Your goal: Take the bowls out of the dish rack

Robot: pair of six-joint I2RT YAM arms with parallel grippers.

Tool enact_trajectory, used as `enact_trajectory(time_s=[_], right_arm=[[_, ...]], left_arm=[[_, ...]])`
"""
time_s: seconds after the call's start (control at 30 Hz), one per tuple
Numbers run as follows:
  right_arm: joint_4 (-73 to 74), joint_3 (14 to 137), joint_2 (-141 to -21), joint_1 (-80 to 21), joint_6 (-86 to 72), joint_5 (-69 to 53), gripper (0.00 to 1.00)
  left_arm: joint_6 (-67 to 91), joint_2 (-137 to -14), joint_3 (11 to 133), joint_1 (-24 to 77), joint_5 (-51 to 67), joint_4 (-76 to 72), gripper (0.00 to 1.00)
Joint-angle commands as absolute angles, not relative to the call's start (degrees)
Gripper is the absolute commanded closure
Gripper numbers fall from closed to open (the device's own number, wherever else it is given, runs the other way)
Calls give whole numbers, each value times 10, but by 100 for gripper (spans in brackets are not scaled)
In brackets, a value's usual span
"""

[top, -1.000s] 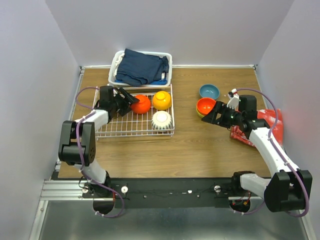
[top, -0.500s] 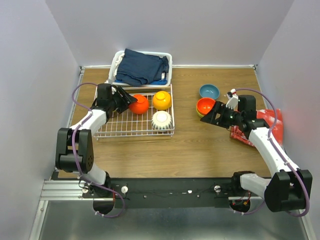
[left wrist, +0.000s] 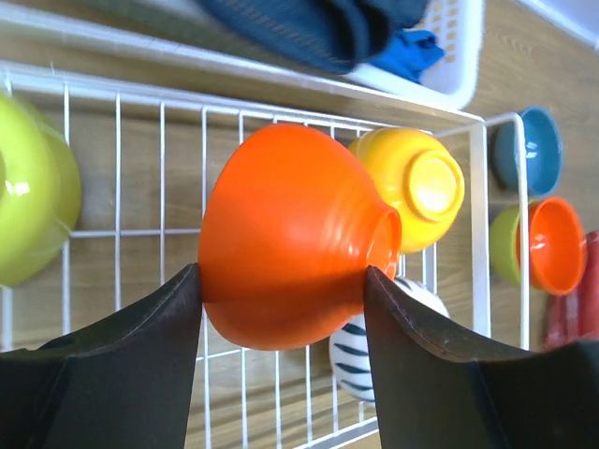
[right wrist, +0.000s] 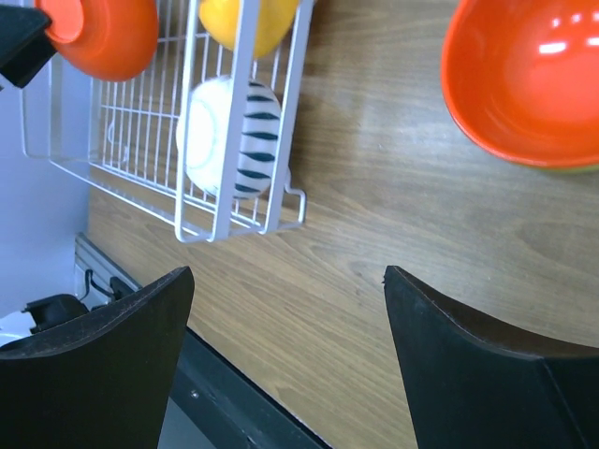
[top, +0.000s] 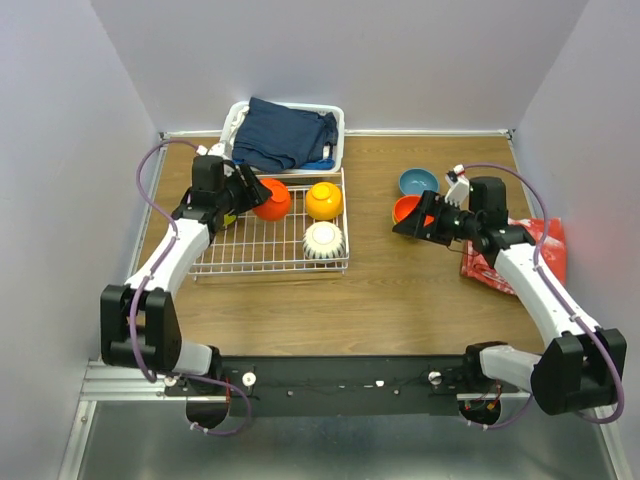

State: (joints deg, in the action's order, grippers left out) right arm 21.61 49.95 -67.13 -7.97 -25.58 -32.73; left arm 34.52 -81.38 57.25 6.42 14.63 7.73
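Nearest, the white ribbed bowl is noted lying at the near right corner of the dish rack. Slightly farther, over on the right, the right gripper is held spread wide and empty above bare desk, just beside a red-orange bowl nested in a lime-green one outside the rack. Deeper into the rack, the left gripper is closed on the second red-orange bowl, which is tipped on its side. The fingers are pressed against opposite flanks of its outer wall; whether it is clear of the wires cannot be told. A lime-green bowl is lodged just left of it, and the orange-yellow bowl just right, foot ring showing. Farthest, the blue bowl is set on the desk. The bowls are judged light, rigid, slick-glazed and probably chippable. A pinch on the sloping wall could slip, so a hold across the rim is judged safer, with a gentle set-down.
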Motion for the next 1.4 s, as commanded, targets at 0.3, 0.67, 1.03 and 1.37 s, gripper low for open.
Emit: enact_trajectory(time_s=[0.3,0.67,1.03,1.37], right_arm=[[348,649,-728,-90,-266,-269,9],[503,792,-782,-90,-235,-248,0],[609,847,-824,-91,-205,-245,1],[649,862,-860,-106,-202,-236,5]], left_arm=[[-62,-669,631,340,-148,96,84],[-304,-671,555,597,-343,5,84],[-487,-787,499,762,-461,-202,86],[-623,-927,497,807,-489,-400,94]])
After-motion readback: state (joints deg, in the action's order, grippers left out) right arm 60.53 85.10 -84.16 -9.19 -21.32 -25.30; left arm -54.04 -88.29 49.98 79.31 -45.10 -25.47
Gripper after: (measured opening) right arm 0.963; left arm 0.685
